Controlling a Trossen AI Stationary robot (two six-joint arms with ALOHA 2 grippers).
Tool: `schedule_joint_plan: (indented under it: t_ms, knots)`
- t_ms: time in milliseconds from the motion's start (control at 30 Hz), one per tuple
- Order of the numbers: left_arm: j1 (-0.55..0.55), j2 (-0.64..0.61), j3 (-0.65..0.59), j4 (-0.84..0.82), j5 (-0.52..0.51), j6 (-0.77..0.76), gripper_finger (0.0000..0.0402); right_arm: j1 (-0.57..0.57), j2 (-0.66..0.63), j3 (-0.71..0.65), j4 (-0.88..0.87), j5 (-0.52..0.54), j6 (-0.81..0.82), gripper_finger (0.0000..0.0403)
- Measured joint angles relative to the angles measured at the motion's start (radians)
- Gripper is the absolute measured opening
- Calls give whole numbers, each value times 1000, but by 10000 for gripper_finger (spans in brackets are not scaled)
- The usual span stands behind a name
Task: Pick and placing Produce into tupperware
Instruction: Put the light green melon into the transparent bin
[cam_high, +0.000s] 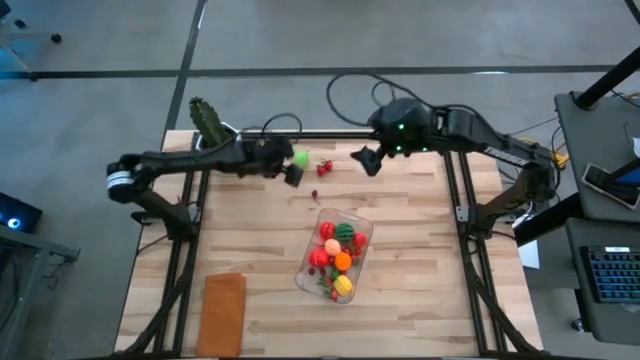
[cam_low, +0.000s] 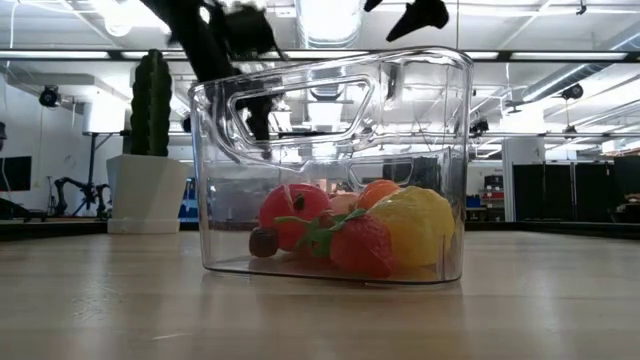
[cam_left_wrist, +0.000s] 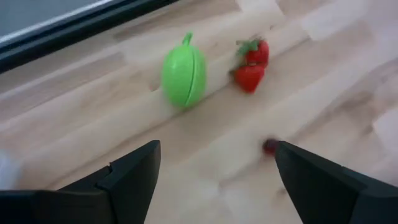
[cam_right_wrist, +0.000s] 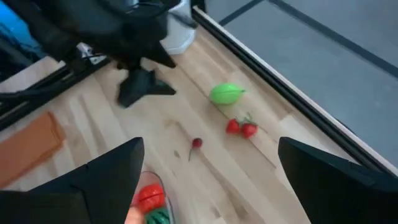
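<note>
The tupperware (cam_high: 335, 255), clear and rectangular, is seen near the middle of the wooden desk (cam_high: 420, 290), already holding several produce pieces: a red one, a striped dark green one, an orange one and a yellow one (cam_high: 344, 285). In the low view their shapes show clearly through the container wall.

Three pieces lie loose at the far side of the desk: a light green fruit (cam_left_wrist: 183, 73), a pair of small red strawberries (cam_left_wrist: 251, 62) just to its right, and a tiny dark red piece (cam_right_wrist: 196, 143) nearer, too small to identify.

The left end effector (cam_high: 293, 172) is held beside the green fruit, fingers partly open and empty. The right end effector (cam_high: 366, 160) hangs to the right of the strawberries, fingers spread wide and likewise empty.

A cactus (cam_low: 152, 105) in a white pot (cam_low: 145, 193) stands at the far left corner. No writing can be read.
</note>
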Motion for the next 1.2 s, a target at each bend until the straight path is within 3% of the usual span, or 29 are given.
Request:
schedule_joint_plan:
  t_ms: [133,300,567,767,1200]
  knots:
    - [120,96,2,92,157,77,301,-31,-27,-7,-6,-2,22,363]
    - [196,219,40,129,223,175,301,-46,-29,-9,-27,-1,31,363]
    - [227,351,158,131,229,328,301,-62,-8,-12,-43,1,38,363]
    - [246,422,217,120,233,347,301,-73,5,-13,-42,1,37,363]
    - [250,450,222,112,251,372,301,-84,10,-14,-59,1,34,363]
